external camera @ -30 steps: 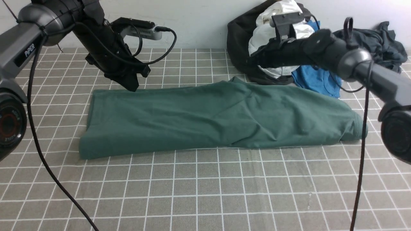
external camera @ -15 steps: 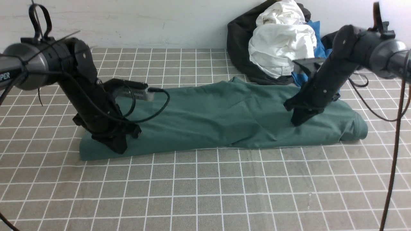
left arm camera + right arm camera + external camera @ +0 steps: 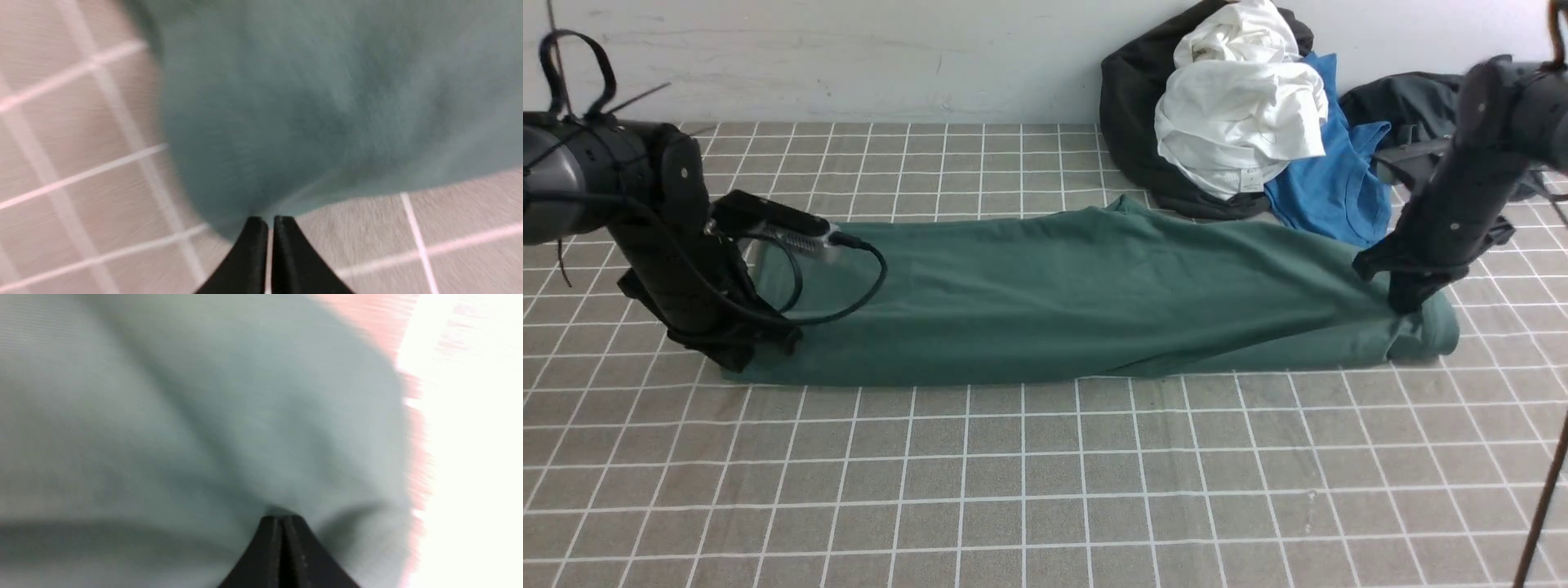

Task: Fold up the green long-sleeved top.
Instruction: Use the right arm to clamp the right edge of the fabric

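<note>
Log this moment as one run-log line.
green top: long band, flat on table | left hand: shut, at its left near corner | right hand: shut, tip on its right end

— Any writing you can make out?
— Nothing legible. The white garment [image 3: 1241, 106] in the far right pile carries a small tag [image 3: 1242, 175] at its lower edge, but the print is too tiny to read.
— The wrist views?
— Blurred, no readable marks.
</note>
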`<action>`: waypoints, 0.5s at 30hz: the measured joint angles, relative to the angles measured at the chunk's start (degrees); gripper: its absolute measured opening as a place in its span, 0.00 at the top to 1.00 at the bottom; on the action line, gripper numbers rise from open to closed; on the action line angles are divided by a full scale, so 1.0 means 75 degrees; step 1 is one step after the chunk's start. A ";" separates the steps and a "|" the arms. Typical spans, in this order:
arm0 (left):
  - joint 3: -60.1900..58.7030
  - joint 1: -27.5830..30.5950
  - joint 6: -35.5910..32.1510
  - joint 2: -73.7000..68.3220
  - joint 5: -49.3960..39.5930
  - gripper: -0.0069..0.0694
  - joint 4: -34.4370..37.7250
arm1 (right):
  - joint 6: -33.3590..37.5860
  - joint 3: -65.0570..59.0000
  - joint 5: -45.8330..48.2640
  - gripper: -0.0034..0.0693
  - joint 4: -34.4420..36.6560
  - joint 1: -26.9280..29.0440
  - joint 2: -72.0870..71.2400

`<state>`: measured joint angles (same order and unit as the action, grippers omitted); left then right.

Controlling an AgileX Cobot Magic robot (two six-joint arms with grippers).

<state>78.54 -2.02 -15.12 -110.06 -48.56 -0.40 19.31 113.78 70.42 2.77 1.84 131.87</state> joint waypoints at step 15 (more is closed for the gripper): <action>-0.0139 0.0000 -0.0952 0.3854 -0.1574 0.91 0.2197 | -0.0693 -0.1274 -0.0079 0.42 0.1087 0.0949 -0.1091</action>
<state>77.50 -2.02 -22.26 -81.16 -60.37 16.08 14.11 104.22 69.83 10.93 8.95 123.69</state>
